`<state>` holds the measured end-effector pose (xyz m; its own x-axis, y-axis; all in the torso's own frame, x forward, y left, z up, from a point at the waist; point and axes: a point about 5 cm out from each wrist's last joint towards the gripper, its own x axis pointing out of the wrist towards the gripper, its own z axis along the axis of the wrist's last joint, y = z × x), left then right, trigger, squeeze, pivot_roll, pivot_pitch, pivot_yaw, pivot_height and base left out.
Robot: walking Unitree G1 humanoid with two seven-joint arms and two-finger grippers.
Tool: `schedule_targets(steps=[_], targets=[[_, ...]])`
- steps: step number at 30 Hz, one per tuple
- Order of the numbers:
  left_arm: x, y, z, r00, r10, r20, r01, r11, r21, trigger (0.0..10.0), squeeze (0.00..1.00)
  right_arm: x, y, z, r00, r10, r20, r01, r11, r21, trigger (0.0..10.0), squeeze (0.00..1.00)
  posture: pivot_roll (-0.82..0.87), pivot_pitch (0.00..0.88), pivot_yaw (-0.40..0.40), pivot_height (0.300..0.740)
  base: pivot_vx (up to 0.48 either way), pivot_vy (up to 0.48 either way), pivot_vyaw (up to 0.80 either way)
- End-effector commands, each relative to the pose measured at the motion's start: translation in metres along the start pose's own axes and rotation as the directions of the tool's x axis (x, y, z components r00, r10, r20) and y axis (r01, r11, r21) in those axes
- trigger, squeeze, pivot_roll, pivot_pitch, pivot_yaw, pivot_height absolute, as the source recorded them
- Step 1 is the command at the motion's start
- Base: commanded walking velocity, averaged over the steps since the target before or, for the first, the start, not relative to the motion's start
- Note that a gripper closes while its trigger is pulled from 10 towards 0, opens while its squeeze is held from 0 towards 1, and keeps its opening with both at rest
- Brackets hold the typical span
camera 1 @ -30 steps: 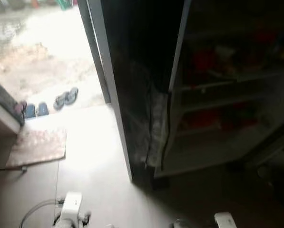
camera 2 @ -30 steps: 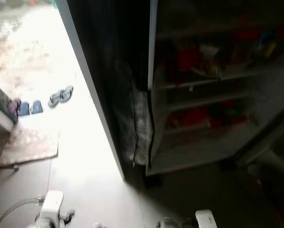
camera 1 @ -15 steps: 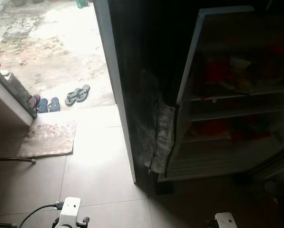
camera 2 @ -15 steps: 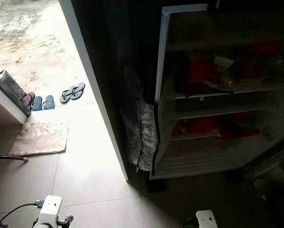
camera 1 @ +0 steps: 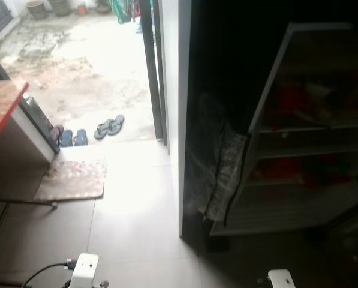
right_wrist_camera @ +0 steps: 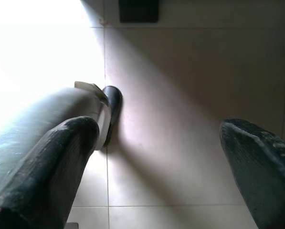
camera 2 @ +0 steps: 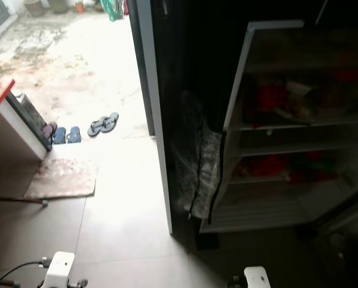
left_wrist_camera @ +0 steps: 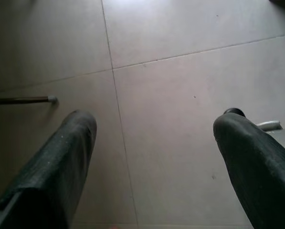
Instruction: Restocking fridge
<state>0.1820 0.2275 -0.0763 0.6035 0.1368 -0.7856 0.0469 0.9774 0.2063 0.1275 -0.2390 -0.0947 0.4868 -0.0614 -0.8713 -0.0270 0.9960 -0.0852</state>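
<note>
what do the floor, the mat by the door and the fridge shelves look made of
Floor: glazed tile, likely ceramic, with grout lines and a sheen.
Mat: seemingly woven fabric, mottled and matte.
Fridge shelves: pale, perhaps plastic or coated; too dark to tell.

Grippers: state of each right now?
Left gripper: open, holding nothing, above the grey tiled floor.
Right gripper: open, holding nothing.

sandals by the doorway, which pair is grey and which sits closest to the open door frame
The grey pair is both: it lies splayed out on the threshold, nearest the door frame. The blue pair sits further off, tucked beside the white cabinet above the mat.
</note>
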Motion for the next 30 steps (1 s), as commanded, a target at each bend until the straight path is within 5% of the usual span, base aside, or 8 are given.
schedule_targets(steps=[1,23,30], targets=[[-0.0016,0.003,-0.0077,1.0,0.007,-0.027,-0.006,1.0,0.01,10.0,0.0,-0.0005,0.0016,-0.005,1.0,-0.004,-0.017,0.004,1.0,0.008,10.0,0.0,-0.03,0.07,0.039,0.74,0.0,0.304,0.0],[0.0,0.0002,-0.002,1.0,0.008,-0.019,-0.008,1.0,0.005,10.0,0.0,-0.0003,0.0028,-0.0053,1.0,0.008,-0.026,-0.007,1.0,0.012,10.0,0.0,-0.02,0.081,0.037,0.74,0.0,0.0,-0.64],[-0.0002,-0.0018,-0.0029,1.0,0.007,-0.019,-0.007,1.0,0.004,10.0,0.0,-0.0002,0.0028,-0.0049,1.0,0.01,-0.026,-0.01,1.0,0.011,10.0,0.0,-0.02,0.089,0.037,0.74,0.0,0.31,-0.76]])
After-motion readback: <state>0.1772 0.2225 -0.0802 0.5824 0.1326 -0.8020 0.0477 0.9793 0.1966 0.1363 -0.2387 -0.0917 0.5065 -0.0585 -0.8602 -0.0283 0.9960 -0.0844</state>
